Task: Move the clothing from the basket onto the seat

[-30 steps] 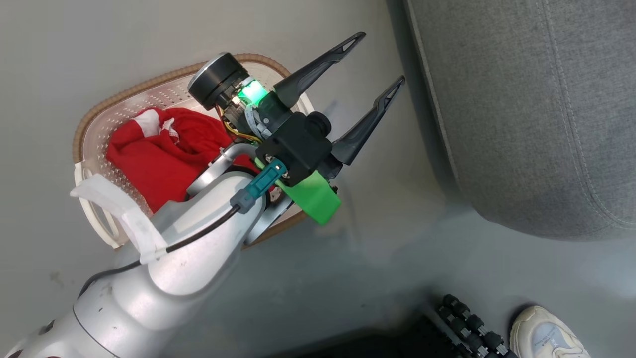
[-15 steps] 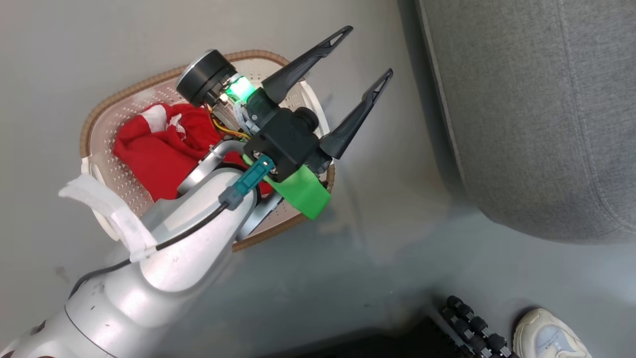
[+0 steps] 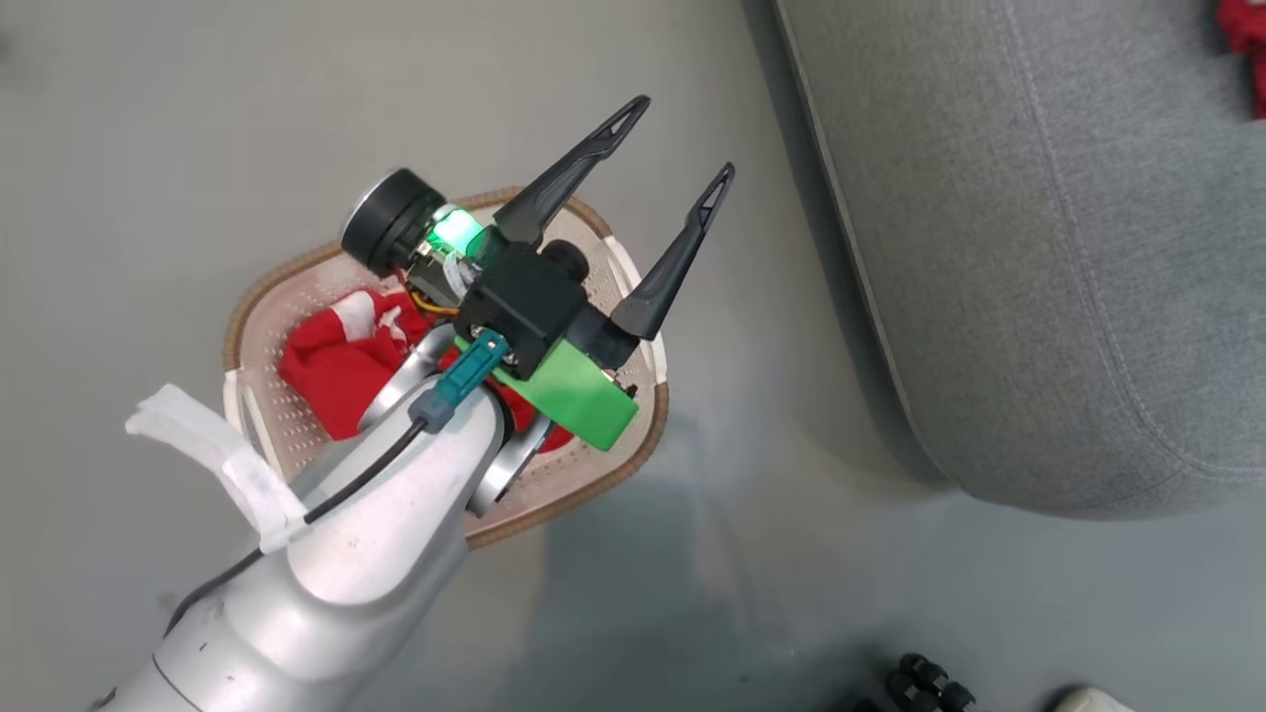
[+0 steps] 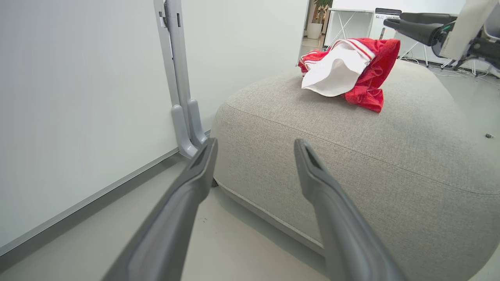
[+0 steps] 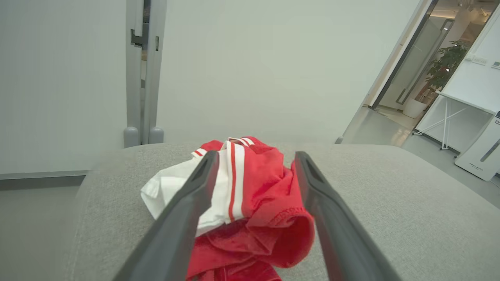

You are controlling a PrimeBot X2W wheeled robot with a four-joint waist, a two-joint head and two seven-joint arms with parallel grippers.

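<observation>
left fingers [image 3: 559,183] are held apart and empty, pointed toward the seat [image 3: 1039,247]. they are now seen drawn further back over the basket [image 3: 584,494] than a second ago, though part of that shift is owed to the head camera, which has been swung. beneath them, crumpled red clothing [image 3: 331,381] is left in the basket, which is set on the floor [image 3: 148,148] beside the seat's near corner. right fingers [image 5: 181,218] are spread too, with nothing clamped. a red-and-white shirt [image 5: 265,187] is framed between them on the seat top, well in from its edges. one garment is judged delivered, and a downward reach into the basket by the left arm is expected next.
</observation>
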